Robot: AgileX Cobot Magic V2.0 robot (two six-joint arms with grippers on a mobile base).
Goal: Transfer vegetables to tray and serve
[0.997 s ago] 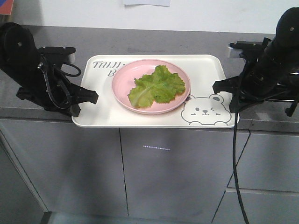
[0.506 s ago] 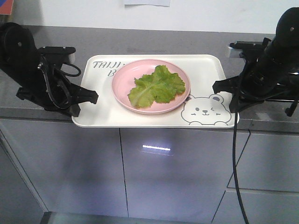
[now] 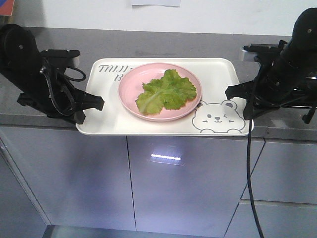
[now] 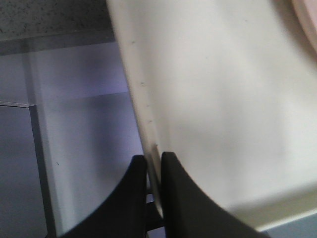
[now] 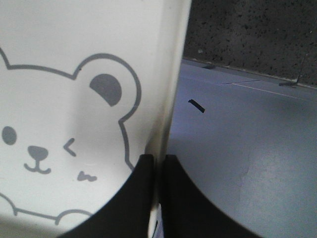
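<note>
- My left gripper (image 3: 95, 103) is clamped on the left rim of the tray (image 3: 218, 79), towards its near corner.
- In the left wrist view, my left gripper (image 4: 154, 159) has its two black fingers (image 4: 136, 173) pressed close together. The tray's (image 4: 208, 99) thin cream edge runs between them.
- My right gripper (image 3: 231, 92) is clenched on the tray's right rim, towards its near corner and just right of the bear face (image 3: 218, 118).
- In the right wrist view, my right gripper (image 5: 158, 159) pinches the rim of the tray (image 5: 49, 29), with the bear face (image 5: 44, 144) immediately left of my fingers (image 5: 141, 173).
- The vegetables (image 3: 167, 92) lie on the pink plate (image 3: 130, 88), which sits on the tray left of its middle and partly covers the lettering (image 3: 113, 69).
- The leaves are between my two grippers, well apart from both and about midway.
- The tray spans the grey counter (image 3: 148, 42), and its near edge reaches the counter's front lip above the cabinet doors (image 3: 173, 188).
- The tray is raised off the counter.
</note>
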